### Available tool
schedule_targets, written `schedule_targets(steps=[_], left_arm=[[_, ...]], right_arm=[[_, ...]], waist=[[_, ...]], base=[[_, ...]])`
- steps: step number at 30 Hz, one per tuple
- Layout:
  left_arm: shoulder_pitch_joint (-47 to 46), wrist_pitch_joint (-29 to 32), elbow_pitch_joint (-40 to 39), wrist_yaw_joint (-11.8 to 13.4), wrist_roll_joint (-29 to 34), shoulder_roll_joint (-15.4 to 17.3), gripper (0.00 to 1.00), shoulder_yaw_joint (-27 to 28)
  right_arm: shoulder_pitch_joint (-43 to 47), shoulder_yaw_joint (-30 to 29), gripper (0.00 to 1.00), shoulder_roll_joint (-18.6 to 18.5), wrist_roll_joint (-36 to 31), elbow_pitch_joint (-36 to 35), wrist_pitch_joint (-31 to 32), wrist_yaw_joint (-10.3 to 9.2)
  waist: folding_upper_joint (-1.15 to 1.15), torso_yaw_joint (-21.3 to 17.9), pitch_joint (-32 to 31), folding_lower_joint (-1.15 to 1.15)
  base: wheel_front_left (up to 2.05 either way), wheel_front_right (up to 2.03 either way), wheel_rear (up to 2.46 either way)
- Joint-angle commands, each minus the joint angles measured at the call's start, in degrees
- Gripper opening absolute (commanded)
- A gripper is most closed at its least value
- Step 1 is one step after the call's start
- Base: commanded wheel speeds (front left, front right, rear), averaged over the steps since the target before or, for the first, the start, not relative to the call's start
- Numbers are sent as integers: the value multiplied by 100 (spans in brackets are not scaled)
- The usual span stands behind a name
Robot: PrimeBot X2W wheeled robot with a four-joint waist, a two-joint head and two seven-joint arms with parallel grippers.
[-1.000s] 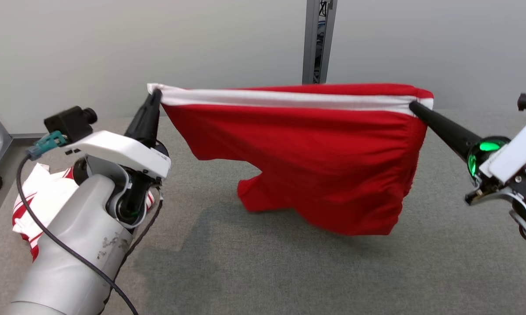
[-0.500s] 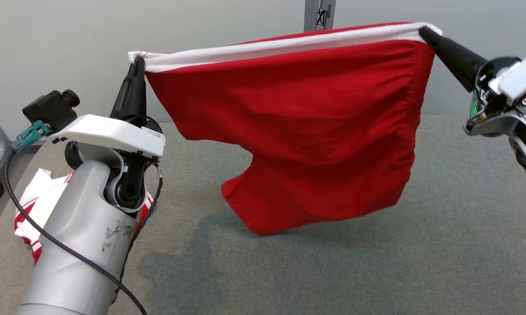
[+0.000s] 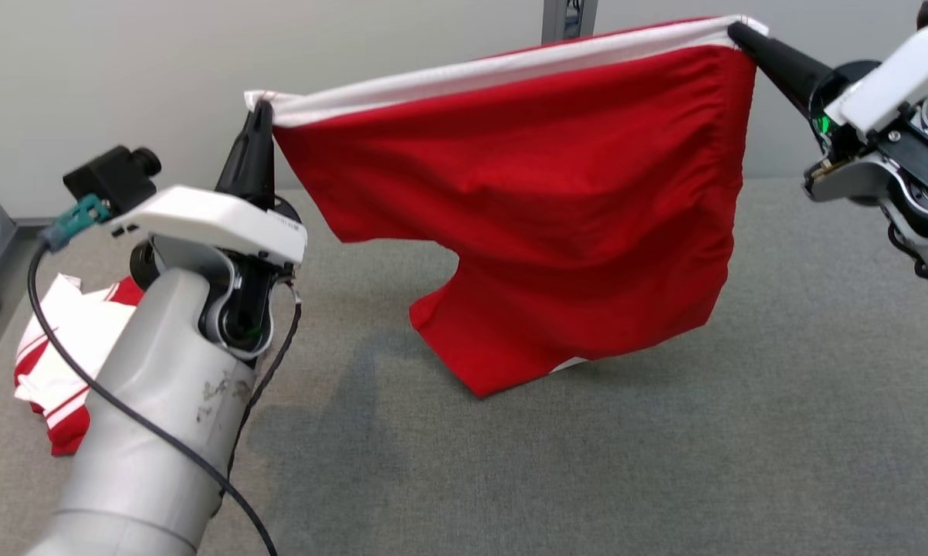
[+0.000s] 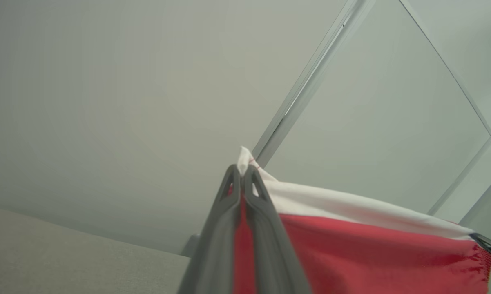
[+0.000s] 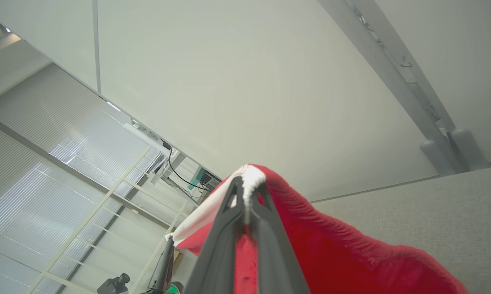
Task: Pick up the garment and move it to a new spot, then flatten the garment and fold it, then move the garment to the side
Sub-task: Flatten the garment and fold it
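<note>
Head view: left forearm (image 3: 163, 401) partly hides striped cloth (image 3: 51, 371) near garment (image 3: 557, 208).

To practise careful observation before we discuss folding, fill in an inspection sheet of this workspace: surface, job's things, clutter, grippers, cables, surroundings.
Surface: grey fabric-covered tabletop, a shadow near its middle.
Job's things: red fabric garment with white waistband, hanging stretched between both grippers; lowest corner's contact with the tabletop unclear.
Clutter: crumpled red-and-white striped cloth at the tabletop's left edge.
Grippers: left gripper shut on the garment's left upper corner; right gripper shut on its right upper corner, higher.
Cables: black cable with teal connector along the left forearm.
Surroundings: pale wall, grey metal post.
</note>
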Motion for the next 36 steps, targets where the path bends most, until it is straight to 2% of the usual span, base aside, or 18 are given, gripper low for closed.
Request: schedule_targets(steps=[1, 6, 11, 12, 17, 21, 27, 36], left_arm=[[-287, 88, 111, 66, 10, 14, 0, -9], [-1218, 317, 401, 151, 82, -27, 0, -57], [-2402, 329, 756, 225, 238, -53, 0, -99], [-2402, 329, 756, 225, 238, -53, 0, -99], [-3522, -12, 1057, 238, 429, -108, 0, -50], [-4147, -171, 850, 189, 626, -187, 0, 300], [-3869, -179, 219, 161, 1349, -264, 0, 1010], [-3235, -180, 329, 187, 1142, -286, 0, 689]], right_arm=[[-283, 50, 0, 47, -179, 136, -79, 3], [-1086, 77, 0, 203, -645, 412, -392, 3], [-2072, -14, 0, 333, -1185, 708, -1063, 2], [-2072, -14, 0, 333, -1185, 708, -1063, 2], [-2883, -19, 0, 451, -1844, 866, -2260, 2], [-3226, 73, 0, 463, -2229, 935, -2937, 2], [-3000, 222, 0, 522, -2480, 1169, -3129, 2], [-2332, 575, 0, 541, -2225, 1187, -3138, 2]], waist=[[0, -39, 274, 0], [0, -90, 1061, 0], [0, -101, 1875, 0], [0, -101, 1875, 0], [0, -55, 2513, 0], [0, 20, 2895, 0], [0, 117, 3255, 0], [0, 170, 3622, 0]], base=[[0, 0, 0], [0, 0, 0], [0, 0, 0], [0, 0, 0], [0, 0, 0], [0, 0, 0], [0, 0, 0], [0, 0, 0]])
